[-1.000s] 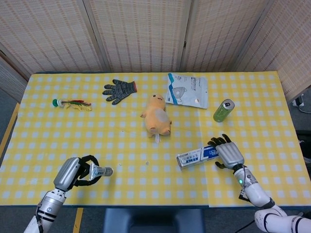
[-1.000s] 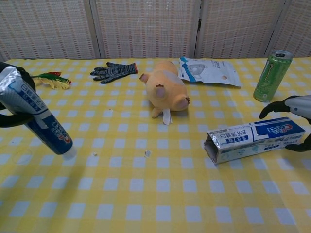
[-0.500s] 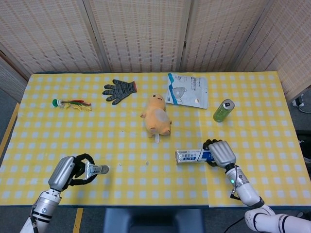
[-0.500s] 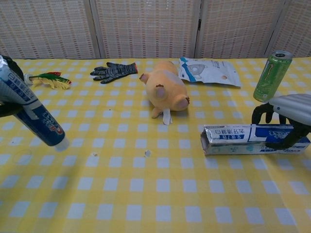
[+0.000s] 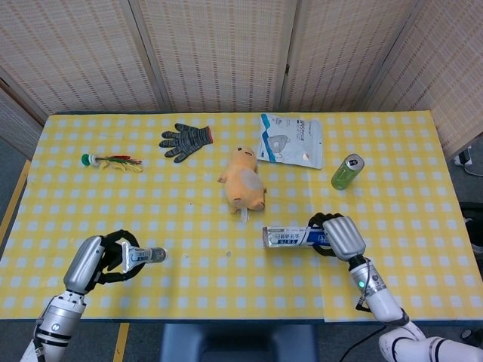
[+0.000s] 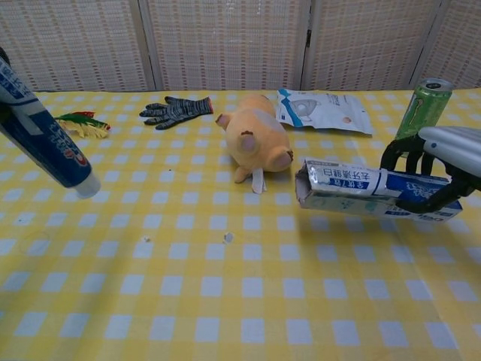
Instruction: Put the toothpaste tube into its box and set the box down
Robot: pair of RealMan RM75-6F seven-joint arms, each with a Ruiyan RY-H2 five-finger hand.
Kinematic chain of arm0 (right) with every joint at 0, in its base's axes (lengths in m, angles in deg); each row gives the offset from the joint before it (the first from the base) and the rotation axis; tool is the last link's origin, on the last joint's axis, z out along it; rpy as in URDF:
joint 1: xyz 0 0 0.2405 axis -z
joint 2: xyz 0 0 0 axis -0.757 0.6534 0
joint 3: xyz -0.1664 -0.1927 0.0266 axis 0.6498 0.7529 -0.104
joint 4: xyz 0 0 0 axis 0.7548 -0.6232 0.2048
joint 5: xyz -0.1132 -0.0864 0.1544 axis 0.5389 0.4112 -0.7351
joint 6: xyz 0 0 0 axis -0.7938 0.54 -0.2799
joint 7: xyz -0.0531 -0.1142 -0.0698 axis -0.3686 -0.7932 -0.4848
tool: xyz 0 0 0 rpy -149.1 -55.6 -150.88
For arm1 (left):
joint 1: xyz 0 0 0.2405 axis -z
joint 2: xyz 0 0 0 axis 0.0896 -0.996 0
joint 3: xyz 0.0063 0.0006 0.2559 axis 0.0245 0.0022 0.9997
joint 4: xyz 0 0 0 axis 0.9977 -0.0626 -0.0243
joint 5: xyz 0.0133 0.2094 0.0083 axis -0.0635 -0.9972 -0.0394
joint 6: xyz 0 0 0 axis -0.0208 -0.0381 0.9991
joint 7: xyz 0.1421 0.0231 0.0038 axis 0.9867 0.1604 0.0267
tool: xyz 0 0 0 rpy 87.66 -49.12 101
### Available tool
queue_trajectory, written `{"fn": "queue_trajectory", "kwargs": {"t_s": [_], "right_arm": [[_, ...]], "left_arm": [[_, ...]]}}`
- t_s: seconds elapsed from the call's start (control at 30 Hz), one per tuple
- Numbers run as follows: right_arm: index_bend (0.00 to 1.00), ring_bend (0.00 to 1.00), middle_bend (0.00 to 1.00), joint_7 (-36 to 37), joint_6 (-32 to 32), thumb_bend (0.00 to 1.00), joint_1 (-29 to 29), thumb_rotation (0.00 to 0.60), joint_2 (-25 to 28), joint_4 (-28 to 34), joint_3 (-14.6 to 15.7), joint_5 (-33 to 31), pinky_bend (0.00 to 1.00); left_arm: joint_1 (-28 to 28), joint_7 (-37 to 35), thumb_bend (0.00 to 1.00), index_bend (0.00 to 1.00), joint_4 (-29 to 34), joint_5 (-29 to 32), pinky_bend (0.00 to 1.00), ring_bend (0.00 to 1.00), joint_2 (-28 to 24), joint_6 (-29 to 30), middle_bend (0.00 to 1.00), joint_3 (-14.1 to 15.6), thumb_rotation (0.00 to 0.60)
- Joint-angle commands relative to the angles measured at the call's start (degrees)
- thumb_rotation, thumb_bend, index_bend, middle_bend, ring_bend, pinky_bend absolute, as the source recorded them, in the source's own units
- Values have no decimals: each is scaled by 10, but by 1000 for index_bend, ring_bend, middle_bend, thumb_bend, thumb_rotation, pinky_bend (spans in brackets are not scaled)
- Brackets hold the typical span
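left robot hand (image 5: 113, 255) clamps the soft, squashy toothpaste tube (image 6: 45, 134) near its tail end; right robot hand (image 5: 337, 235) grips the light, crushable box (image 6: 368, 190) near its closed end.

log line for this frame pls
phase: pre-insert | left hand: holds toothpaste tube | right hand: grips box, open end toward tube | tube: outside box
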Motion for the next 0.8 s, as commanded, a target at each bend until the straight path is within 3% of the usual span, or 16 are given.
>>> {"fn": "queue_trajectory", "kwargs": {"t_s": [0.03,0.27,0.4,0.57,0.8], "right_arm": [[500,440,394,115,54,315,14,600,-12,-11,3,52,558],[500,438,385,256,74,315,9,600,-50,-47,5,81,558],[500,438,380,307,71,315,2,600,-80,-66,5,86,558],[500,437,379,345,58,315,-12,600,-120,-82,4,87,558],[500,438,376,355,47,315,-33,600,-165,-94,-2,91,558]], "left_arm": [[0,-29,419,781,34,15,1000,1000,-28,2,1000,-16,600],[28,-85,422,781,108,68,1000,1000,-92,-33,1000,-59,600],[51,-118,422,782,111,84,1000,1000,-104,-53,1000,-89,600],[67,-124,423,781,111,70,1000,1000,-84,-45,1000,-108,600],[101,-112,423,781,111,98,1000,1000,-49,-61,1000,-125,600]]}}
